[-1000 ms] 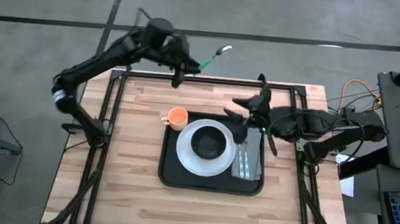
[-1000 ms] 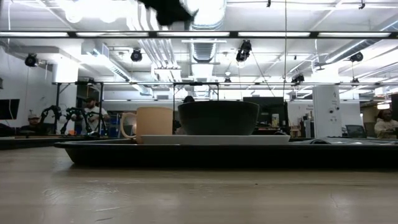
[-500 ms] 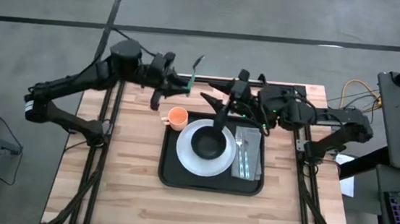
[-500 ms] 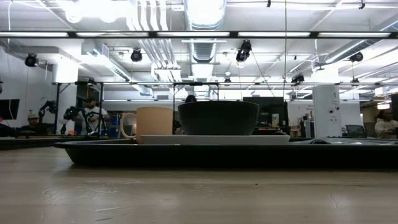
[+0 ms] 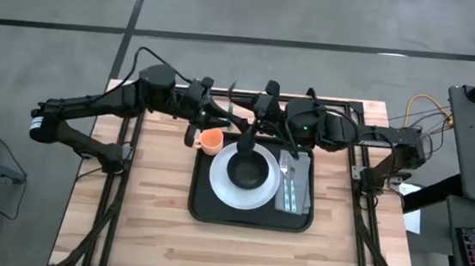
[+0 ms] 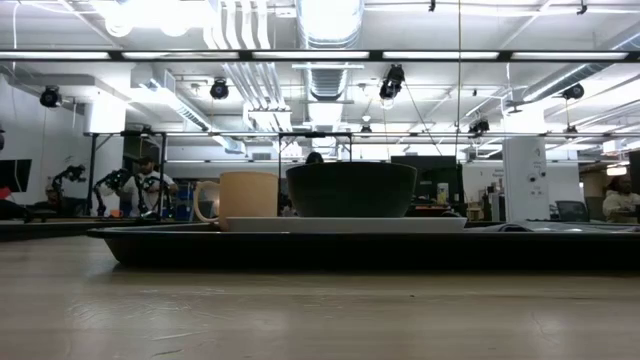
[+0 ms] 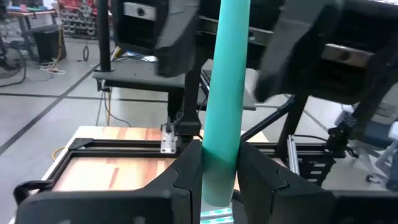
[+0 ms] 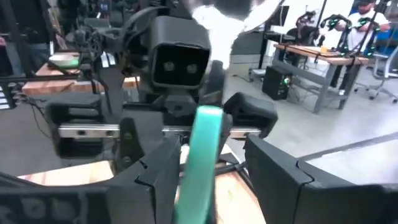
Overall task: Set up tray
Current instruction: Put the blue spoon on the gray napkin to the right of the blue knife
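**High view: two grippers met over the table's far part**

High view showed the tray [image 5: 205,206] lying at the middle of the table [image 5: 126,227]. On it sat a white plate [image 5: 220,187] with a dark bowl [image 5: 250,170] on top, an orange cup [image 5: 210,139] at the tray's far left corner, and a grey napkin [image 5: 300,188] with cutlery [image 5: 286,182] along the right side.

Both arms reached in from the left and right sides of the table and faced each other above the cup and bowl. The left gripper [image 7: 218,169] was clamped on a teal handle [image 7: 224,93]; in the left wrist view its two fingers [image 7: 189,180] pressed the handle from both sides, and the handle stood up between them. What utensil the handle belonged to could not be told.

The right gripper [image 8: 208,158] stood just opposite, with its fingers [image 8: 158,171] apart on either side of the same teal handle. In the right wrist view a gap showed between handle and fingers, so no grip was seen there.

Low view showed the tray flat on the table, with the cup [image 6: 245,195] to the left of the bowl [image 6: 352,190] on the plate [image 6: 340,224]. Neither gripper showed in that view. People sat at benches in the room behind.
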Controlling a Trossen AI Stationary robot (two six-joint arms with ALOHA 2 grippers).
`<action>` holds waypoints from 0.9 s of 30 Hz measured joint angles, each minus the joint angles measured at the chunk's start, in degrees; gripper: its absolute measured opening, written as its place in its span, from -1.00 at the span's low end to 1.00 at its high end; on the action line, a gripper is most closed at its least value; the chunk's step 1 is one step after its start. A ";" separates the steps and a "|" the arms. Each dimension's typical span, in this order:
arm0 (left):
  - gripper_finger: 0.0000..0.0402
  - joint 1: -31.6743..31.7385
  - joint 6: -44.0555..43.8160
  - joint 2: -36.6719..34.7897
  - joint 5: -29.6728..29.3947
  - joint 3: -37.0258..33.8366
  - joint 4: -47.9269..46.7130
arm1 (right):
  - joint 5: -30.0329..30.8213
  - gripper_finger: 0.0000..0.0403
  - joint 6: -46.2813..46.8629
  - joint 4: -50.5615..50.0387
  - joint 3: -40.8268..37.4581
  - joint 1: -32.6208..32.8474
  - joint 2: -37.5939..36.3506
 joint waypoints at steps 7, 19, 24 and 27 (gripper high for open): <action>-0.72 0.00 -0.09 -0.02 -3.03 -0.68 -0.45 | -0.33 -0.31 2.04 -1.59 1.85 0.13 -0.03; -0.72 -0.33 0.07 0.04 -3.04 -1.44 -0.14 | 0.89 -0.91 2.42 -2.38 1.93 0.13 -0.31; -0.27 0.19 -3.19 -2.14 -2.76 -0.27 -1.54 | 5.33 -0.93 11.33 -18.51 1.74 0.20 -3.21; 0.13 1.83 -4.53 -6.26 -2.03 0.00 -2.20 | 8.09 -0.93 23.13 -32.56 1.78 0.07 -4.18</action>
